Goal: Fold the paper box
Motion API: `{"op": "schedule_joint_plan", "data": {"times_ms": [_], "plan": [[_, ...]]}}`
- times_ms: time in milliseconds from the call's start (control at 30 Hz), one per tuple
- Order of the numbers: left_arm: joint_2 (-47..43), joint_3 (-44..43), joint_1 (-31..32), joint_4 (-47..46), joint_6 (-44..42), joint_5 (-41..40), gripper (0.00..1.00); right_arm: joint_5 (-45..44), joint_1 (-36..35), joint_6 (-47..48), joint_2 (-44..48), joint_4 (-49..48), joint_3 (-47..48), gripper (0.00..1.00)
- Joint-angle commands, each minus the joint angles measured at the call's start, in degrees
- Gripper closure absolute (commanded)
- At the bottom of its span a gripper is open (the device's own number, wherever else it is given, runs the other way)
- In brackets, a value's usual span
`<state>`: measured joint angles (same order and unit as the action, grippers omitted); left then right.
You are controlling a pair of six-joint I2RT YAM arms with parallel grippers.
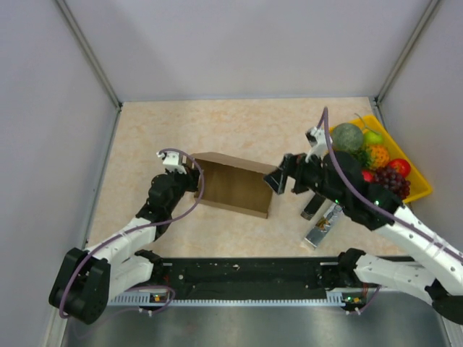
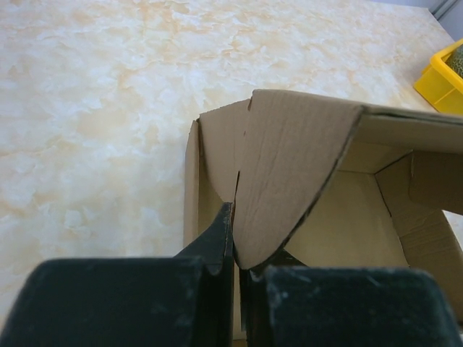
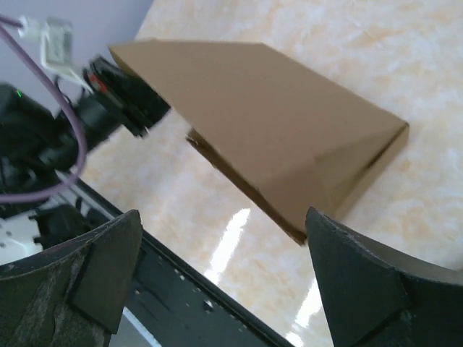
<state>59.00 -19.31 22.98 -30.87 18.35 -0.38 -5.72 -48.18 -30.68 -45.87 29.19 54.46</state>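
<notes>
At the centre of the table (image 1: pixel 217 130), seen from above, sits the box (image 1: pixel 235 186), brown cardboard, partly folded, its long axis running from 9 to 3 o'clock and its open hollow facing up. Its walls stand raised, and the wall at 12 o'clock has a sharp top edge. At the box's 9 o'clock end, the left claw (image 1: pixel 194 173) is closed on cardboard. In the left wrist view the claw (image 2: pixel 237 242) pinches a rounded flap (image 2: pixel 289 173) that stands up from the near wall, with the inside of the box (image 2: pixel 347 224) open beyond it at 2 o'clock. At the box's 3 o'clock end is the right claw (image 1: pixel 278 181), spread wide and holding nothing. In the right wrist view its dark fingers (image 3: pixel 101 267) frame the picture low at 7 and 5 o'clock, the claw (image 3: pixel 223 217) gaping, and the box (image 3: pixel 275 123) lies past them, at 12 o'clock, one folded corner pointing towards the camera; whether a finger touches it cannot be told. A purple cable (image 1: pixel 199 199) loops along the left arm. At 3 o'clock on the table, against the right wall, a yellow tray (image 1: pixel 423 189) holds mixed fruit (image 1: pixel 376 155). At 5 o'clock from the box lies a small silver and black item (image 1: pixel 323 225), too unclear to name.
</notes>
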Motion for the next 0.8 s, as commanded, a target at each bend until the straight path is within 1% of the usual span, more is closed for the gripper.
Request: {"op": "schedule_joint_plan", "data": {"times_ms": [0, 100, 167, 200, 233, 300, 333, 367, 400, 433, 467, 533, 567, 600, 633, 667, 700, 733, 767], "plan": [[0.0, 1.1, 0.5, 2.3, 1.6, -0.6, 1.00, -0.3, 2.6, -5.0, -11.0, 2.7, 13.1, 0.07], [0.1, 1.1, 0.5, 2.7, 2.0, -0.6, 1.00, -2.2, 2.7, -4.2, -17.9, 0.1, 16.4, 0.05], [0.1, 0.9, 0.5, 3.1, 2.3, -0.8, 1.00, -3.0, 1.8, -0.6, -23.4, -1.8, 17.8, 0.05], [0.2, 0.9, 0.5, 3.2, 2.2, -0.8, 1.00, -3.9, 1.3, 0.5, -24.6, -2.8, 17.5, 0.05], [0.2, 0.8, 0.5, 3.4, 2.2, -0.8, 1.00, -3.3, 0.9, 1.4, -25.5, -6.7, 15.3, 0.06], [-0.2, 0.2, 0.5, 4.6, 2.5, -0.8, 1.00, -2.6, 0.1, 2.8, -26.5, -10.7, 12.0, 0.08], [-0.6, 0.1, 0.5, 6.1, 2.5, -0.9, 0.98, -4.3, -0.8, 3.6, -26.4, -14.4, 8.3, 0.09], [-1.0, -0.1, 0.5, 7.1, 3.1, -1.0, 0.88, -4.1, -0.9, 4.0, -26.1, -16.1, 6.6, 0.09], [-2.3, -0.3, 0.5, 8.7, 3.6, -0.9, 0.81, -4.0, -0.8, 4.4, -25.2, -17.7, 4.8, 0.09], [-3.2, -0.8, 0.5, 12.3, 4.1, -1.1, 0.72, -4.0, -0.9, 4.9, -24.5, -19.7, 0.9, 0.10], [-4.3, -1.2, 0.5, 15.1, 5.7, -0.8, 0.62, -4.0, -0.9, 5.6, -23.9, -23.7, -1.0, 0.10], [-9.1, -1.4, 0.5, 19.3, 6.5, 2.1, 0.55, -4.6, -0.9, 8.0, -22.8, -25.7, -4.7, 0.10], [-11.2, -1.6, 0.5, 25.6, 8.8, 5.3, 0.53, -4.5, -0.9, 8.9, -22.8, -26.7, -5.5, 0.10], [-15.7, -2.1, 0.5, 28.6, 9.9, 7.9, 0.50, -4.5, -0.9, 10.4, -23.2, -27.0, -6.1, 0.10], [-18.1, -2.5, 0.5, 31.8, 11.0, 10.4, 0.48, -4.0, -0.8, 11.1, -23.5, -27.4, -7.3, 0.10], [-20.5, -2.9, 0.5, 37.3, 13.4, 16.7, 0.46, -4.1, -0.9, 11.7, -23.8, -28.6, -8.1, 0.10], [-25.1, -4.1, 0.5, 39.9, 13.9, 19.8, 0.42, -4.4, -0.8, 12.5, -24.0, -28.6, -8.6, 0.10], [-27.3, -4.9, 0.5, 42.4, 14.4, 22.0, 0.40, -5.1, -0.8, 12.7, -24.3, -28.7, -9.4, 0.10], [-31.2, -5.7, 0.5, 44.6, 16.3, 26.2, 0.40, -5.5, -0.9, 12.8, -24.2, -28.8, -9.8, 0.10]]}}
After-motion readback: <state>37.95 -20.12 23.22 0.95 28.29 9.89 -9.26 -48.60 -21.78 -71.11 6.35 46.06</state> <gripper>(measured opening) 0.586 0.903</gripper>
